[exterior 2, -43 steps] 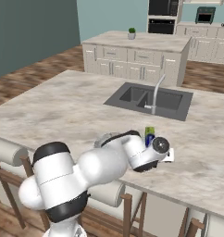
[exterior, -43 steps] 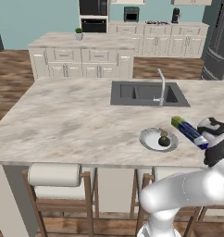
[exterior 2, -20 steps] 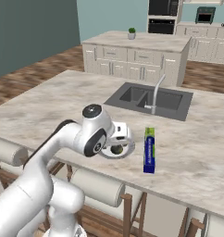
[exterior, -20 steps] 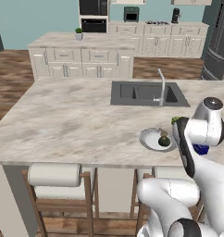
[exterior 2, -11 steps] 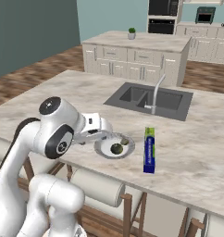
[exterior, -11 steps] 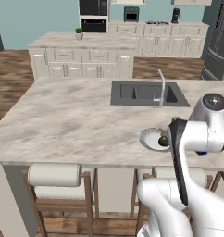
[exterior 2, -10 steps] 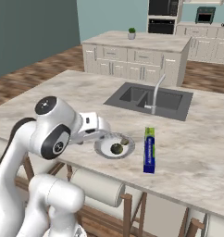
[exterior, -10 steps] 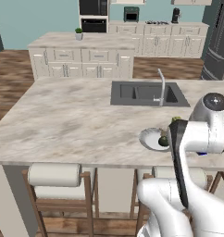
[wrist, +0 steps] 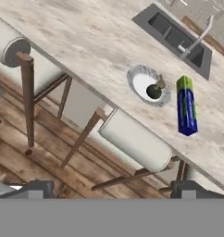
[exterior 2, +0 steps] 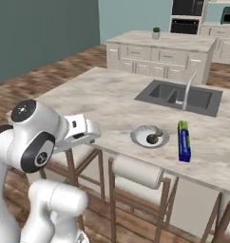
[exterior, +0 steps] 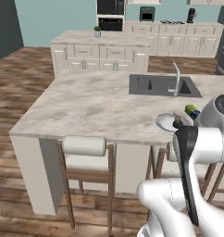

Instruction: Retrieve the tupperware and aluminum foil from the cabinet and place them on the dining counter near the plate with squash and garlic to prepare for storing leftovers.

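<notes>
1 of the 2 items is already lying on the dining counter (exterior 2: 102, 97): we are seeing the aluminum foil (exterior 2: 184, 141) flat on the stone, just beside the plate (exterior 2: 149, 136) that is holding the squash (wrist: 154, 91), with the sink (exterior 2: 178, 96) and faucet (exterior 2: 187, 90) behind it. our gripper (wrist: 113, 189) is hanging off the counter's near edge, above a stool (wrist: 136, 141), and its fingers (wrist: 191, 188) are standing wide apart with nothing between them. we are not finding the tupperware among what is lying on the counter, so we are judging that it is still to be fetched from the cabinet.

what we are worrying about: the arm is sitting folded close to the stools and the counter edge, so a careless swing while turning away could clip a stool or sweep across the stone, pushing the foil carton away from the plate. a slim carton like that would probably slide or roll easily if brushed.
</notes>
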